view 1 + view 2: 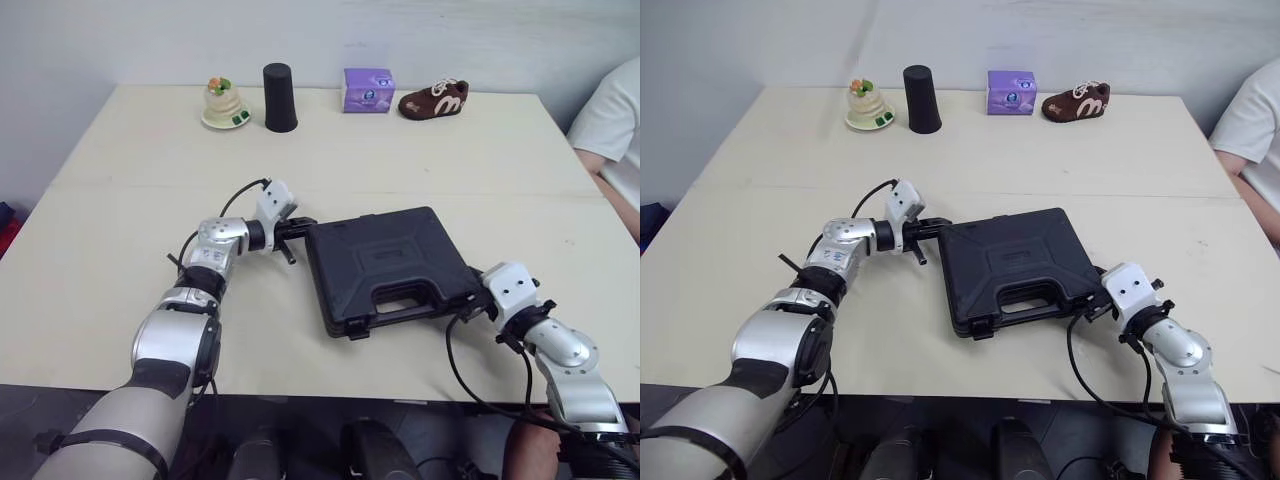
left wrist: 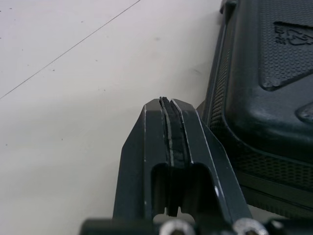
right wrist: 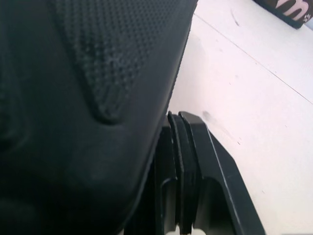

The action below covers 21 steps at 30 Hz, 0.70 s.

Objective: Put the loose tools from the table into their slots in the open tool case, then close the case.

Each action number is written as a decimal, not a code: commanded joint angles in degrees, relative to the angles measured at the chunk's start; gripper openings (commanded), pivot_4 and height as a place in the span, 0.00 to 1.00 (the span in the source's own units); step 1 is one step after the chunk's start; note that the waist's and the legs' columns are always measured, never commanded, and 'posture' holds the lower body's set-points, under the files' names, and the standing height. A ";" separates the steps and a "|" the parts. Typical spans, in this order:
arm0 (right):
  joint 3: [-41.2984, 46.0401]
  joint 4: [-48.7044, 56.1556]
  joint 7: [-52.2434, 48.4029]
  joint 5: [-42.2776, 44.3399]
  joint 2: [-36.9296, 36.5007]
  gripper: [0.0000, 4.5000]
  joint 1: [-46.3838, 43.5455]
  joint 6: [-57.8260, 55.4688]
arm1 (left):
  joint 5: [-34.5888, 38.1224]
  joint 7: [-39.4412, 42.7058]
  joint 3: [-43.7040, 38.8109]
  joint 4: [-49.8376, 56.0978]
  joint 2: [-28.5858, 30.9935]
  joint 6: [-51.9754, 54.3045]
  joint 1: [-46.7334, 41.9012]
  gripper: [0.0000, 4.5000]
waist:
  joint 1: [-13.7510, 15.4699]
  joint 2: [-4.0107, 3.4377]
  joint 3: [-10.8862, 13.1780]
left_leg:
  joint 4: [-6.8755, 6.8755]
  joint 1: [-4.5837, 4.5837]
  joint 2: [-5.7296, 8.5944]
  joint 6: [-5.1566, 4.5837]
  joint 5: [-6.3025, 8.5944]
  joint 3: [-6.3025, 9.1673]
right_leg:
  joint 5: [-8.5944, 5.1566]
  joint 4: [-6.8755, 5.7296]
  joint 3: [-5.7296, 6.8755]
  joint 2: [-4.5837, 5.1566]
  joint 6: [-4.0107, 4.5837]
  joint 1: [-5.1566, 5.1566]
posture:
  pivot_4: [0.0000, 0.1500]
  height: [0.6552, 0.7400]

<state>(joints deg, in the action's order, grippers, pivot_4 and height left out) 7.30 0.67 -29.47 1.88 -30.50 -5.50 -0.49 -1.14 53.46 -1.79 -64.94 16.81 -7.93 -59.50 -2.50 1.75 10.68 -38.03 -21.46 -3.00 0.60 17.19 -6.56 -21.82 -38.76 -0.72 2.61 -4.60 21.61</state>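
Here the left gripper, fingers pressed together on nothing, sits just beside the far-left corner of the closed black moulded-plastic tool case. The right gripper, likewise together, lies beside its near-right corner.

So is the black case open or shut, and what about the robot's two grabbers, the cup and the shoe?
Black plastic tool case: shut, lying flat on the table.
Left gripper: shut, empty, beside the case's left edge.
Right gripper: shut, empty, beside the case's right edge.
Black tapered cup: upside down.
Brown shoe: upright on its sole.
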 commanded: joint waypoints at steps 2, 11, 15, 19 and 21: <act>-3.65 3.08 -0.55 -0.30 1.80 0.00 -2.40 0.27 | 2.23 4.11 0.88 9.00 0.97 3.03 3.93 0.01 | -0.18 0.00 0.00 | 0.00 0.02 -0.02 0.01 0.00 0.00 | -0.01 -0.04 -0.22 0.00 0.01 0.00 | 1.00 0.93; 1.45 3.99 -1.94 1.04 -2.61 0.00 -0.63 -0.51 | 3.43 0.55 -0.05 17.30 4.69 6.44 7.44 0.01 | 0.39 0.00 0.00 | -0.04 0.02 0.02 -0.02 0.01 -0.01 | -0.01 -0.07 -0.49 0.03 0.02 0.00 | 1.00 0.93; 5.86 8.55 -6.05 4.94 -7.15 0.00 4.53 -1.80 | 6.52 4.01 -1.48 18.74 6.12 5.91 7.07 0.01 | 0.92 0.00 0.00 | -0.02 0.00 0.03 -0.03 0.02 -0.02 | -0.01 -0.01 -0.49 0.03 0.02 0.00 | 1.00 0.93; 11.85 17.00 -17.27 14.61 -12.60 0.00 18.08 -7.52 | 14.10 11.10 -3.69 26.11 6.61 9.43 4.12 0.01 | 1.68 0.01 0.00 | -0.04 -0.02 0.04 -0.03 0.02 0.05 | -0.01 0.00 -0.44 0.01 0.02 -0.04 | 1.00 0.93; 12.69 20.49 -20.18 17.33 -13.96 0.00 23.18 -9.71 | 14.85 13.65 -1.68 30.34 6.36 11.46 4.06 0.01 | 2.04 0.01 0.00 | -0.01 -0.05 0.03 -0.03 0.02 0.06 | -0.01 0.13 -0.45 -0.04 0.01 -0.08 | 1.00 0.93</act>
<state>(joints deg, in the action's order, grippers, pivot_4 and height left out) 18.06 16.72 -46.58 15.50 -43.65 16.14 -8.51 11.38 64.37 -4.31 -39.89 23.50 2.19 -53.81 -0.46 1.76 10.68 -38.05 -21.49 -2.97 0.57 17.21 -6.50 -21.83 -38.60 -1.17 2.57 -4.59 21.47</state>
